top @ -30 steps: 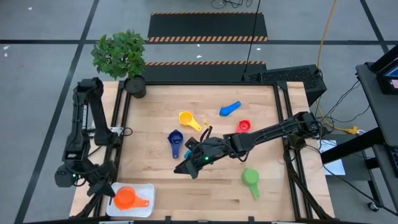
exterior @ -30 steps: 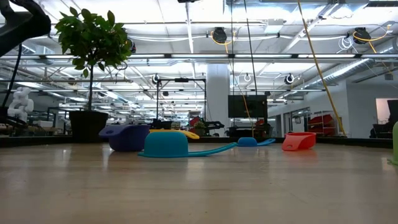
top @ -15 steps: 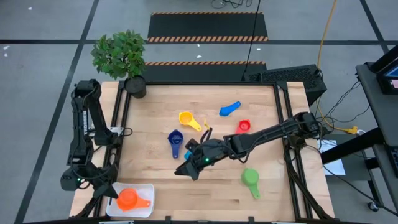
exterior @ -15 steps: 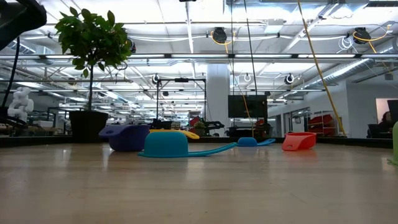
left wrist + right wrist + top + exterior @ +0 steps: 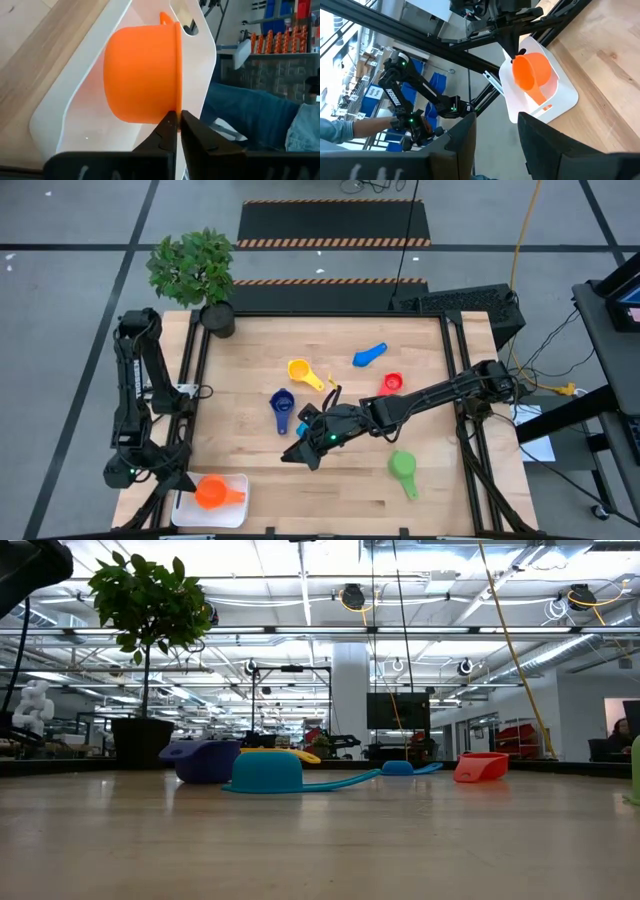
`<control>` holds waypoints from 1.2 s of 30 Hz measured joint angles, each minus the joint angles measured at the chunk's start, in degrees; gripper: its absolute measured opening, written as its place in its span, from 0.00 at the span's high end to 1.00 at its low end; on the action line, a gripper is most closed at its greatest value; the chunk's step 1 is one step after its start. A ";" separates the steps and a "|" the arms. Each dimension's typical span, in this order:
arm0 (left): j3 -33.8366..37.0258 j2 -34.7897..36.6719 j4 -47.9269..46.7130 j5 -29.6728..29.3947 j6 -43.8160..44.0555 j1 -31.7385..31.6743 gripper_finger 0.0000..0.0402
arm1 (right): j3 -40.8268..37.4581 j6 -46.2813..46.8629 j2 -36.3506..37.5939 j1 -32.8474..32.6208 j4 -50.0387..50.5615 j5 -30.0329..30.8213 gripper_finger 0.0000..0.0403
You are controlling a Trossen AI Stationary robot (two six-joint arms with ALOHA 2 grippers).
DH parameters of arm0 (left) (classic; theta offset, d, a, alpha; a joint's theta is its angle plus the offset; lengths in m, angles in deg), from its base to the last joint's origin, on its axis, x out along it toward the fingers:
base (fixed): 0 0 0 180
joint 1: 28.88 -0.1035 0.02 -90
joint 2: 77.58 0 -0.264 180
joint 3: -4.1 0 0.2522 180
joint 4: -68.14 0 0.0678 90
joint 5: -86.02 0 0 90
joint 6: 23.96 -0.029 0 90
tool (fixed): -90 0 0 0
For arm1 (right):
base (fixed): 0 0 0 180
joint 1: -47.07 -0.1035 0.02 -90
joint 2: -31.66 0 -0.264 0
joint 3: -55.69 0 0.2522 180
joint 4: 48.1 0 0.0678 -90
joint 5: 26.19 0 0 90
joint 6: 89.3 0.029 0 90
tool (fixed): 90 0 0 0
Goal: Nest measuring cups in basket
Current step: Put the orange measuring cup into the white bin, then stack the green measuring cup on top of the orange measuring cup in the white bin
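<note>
Jaws of the left gripper (image 5: 174, 131) are pinched on the rim of the orange cup (image 5: 208, 493), held tilted over the basket (image 5: 236, 511) at the table's front left corner; the cup looks light, stiff and smooth, so the thin rim or flat handle suits best; right gripper (image 5: 296, 451), jaws parted and empty, waits mid-table beside the dark blue cup (image 5: 282, 401).

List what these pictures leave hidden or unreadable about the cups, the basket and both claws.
- Light blue cup: high view, mostly under the right claw; only an edge shows.
- Right claw's grip on anything: its own body blocks it from above.
- Basket and green cup: low view, off its edges.
- Orange cup interior: left wrist view shows only the outside; left claw pinches its rim.
</note>
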 joint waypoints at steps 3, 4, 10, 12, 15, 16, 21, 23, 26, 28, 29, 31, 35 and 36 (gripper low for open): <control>0.00 0.02 0.02 0.04 -0.01 0.00 0.92 | 0.00 0.00 0.00 0.00 -0.04 0.00 0.65; 0.00 0.04 0.02 0.06 -0.01 0.00 0.91 | 0.00 0.02 0.00 0.00 -0.04 0.00 0.65; -0.04 0.07 -1.21 1.66 1.09 -0.04 0.91 | 0.00 0.03 0.00 0.00 -0.07 0.00 0.65; -0.07 0.07 -1.27 1.74 1.15 -0.04 0.89 | 0.00 0.04 0.00 0.00 -0.07 0.00 0.65; -0.09 0.11 -1.29 2.09 1.21 -0.15 0.86 | 0.00 0.04 0.00 0.00 -0.09 0.00 0.65; -0.11 0.11 -1.31 2.09 1.22 -0.17 0.85 | 0.00 0.04 0.00 0.00 -0.09 0.00 0.65; -0.13 0.76 -1.40 2.27 1.23 -0.17 0.81 | 0.00 0.03 0.00 0.00 -0.09 0.25 0.65; -0.13 1.88 -1.58 2.64 1.19 -0.22 0.81 | 0.00 0.02 0.00 0.00 -0.09 1.27 0.65; -0.11 4.59 -1.32 5.60 1.45 -0.73 0.81 | 0.00 -0.06 0.00 0.00 -0.10 2.55 0.65; -0.09 6.49 -2.08 6.19 0.98 -1.28 0.81 | -0.02 -0.24 0.00 0.02 -0.11 3.09 0.65; -0.09 7.42 -2.06 6.06 0.27 -1.58 0.81 | -0.02 -0.22 0.00 0.00 -0.11 3.27 0.65; -0.09 8.90 -2.37 5.35 -1.11 -2.39 0.81 | -0.02 -0.05 0.00 0.00 -0.06 4.41 0.65; -0.11 10.81 -2.86 4.51 -4.02 -4.29 0.81 | -0.02 0.16 0.00 -0.02 -0.14 8.26 0.65; -0.10 11.00 -2.99 4.37 -4.60 -4.90 0.81 | -0.02 0.77 0.00 -0.17 -0.15 9.25 0.65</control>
